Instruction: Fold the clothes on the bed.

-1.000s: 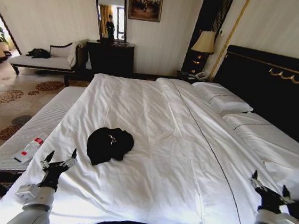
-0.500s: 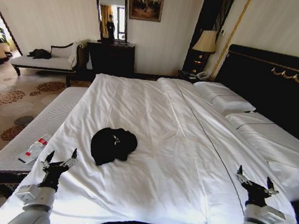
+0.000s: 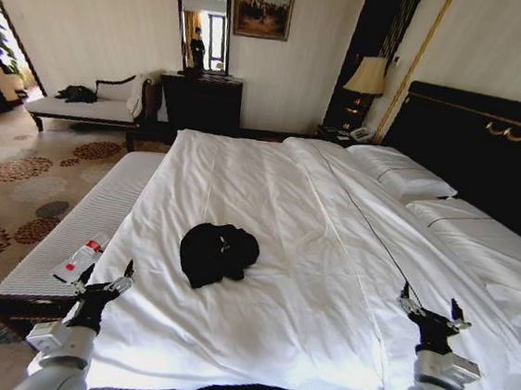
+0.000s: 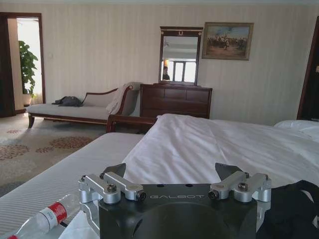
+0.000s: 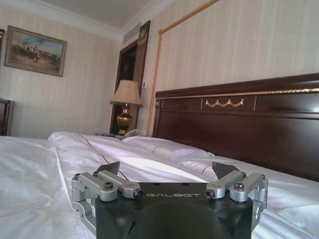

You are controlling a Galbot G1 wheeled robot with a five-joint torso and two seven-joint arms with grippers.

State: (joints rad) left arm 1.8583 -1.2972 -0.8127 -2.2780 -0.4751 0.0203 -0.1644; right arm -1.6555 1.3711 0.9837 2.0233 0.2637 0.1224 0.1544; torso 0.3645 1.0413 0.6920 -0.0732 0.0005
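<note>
now the bed [image 3: 325, 286] takes most of the room, with a white duvet spread smooth over it, only some soft creases across. the black t-shirt [image 3: 217, 253] lies crumpled in a small heap on the duvet, on the robot's left half of the bed and nearer to the foot end than to the pillows [image 3: 409, 181]. a bit of white print shows on its top.

the left gripper [image 3: 100, 280] is raised at the near left corner of the bed, just over the edge of the duvet, its fingers spread apart and holding nothing. the right gripper [image 3: 431, 312] stands over the near right part of the duvet, fingers also apart and empty. both are well apart from the shirt.

beside the bed on the left runs a long white bench [image 3: 91, 214] with fine stripes, and a plastic bottle with red label [image 3: 80, 259] lies on it near the left gripper. the dark headboard [image 3: 488, 154] with gold trim rises on the right. against the far wall there is a dark dresser [image 3: 200, 101] with a mirror [image 3: 203, 23] above, a framed painting [image 3: 263, 4], a lamp [image 3: 367, 79] on the nightstand, and a chaise [image 3: 88, 107] with a dark cloth on it. the carpet [image 3: 9, 197] has brown flower patterns.
</note>
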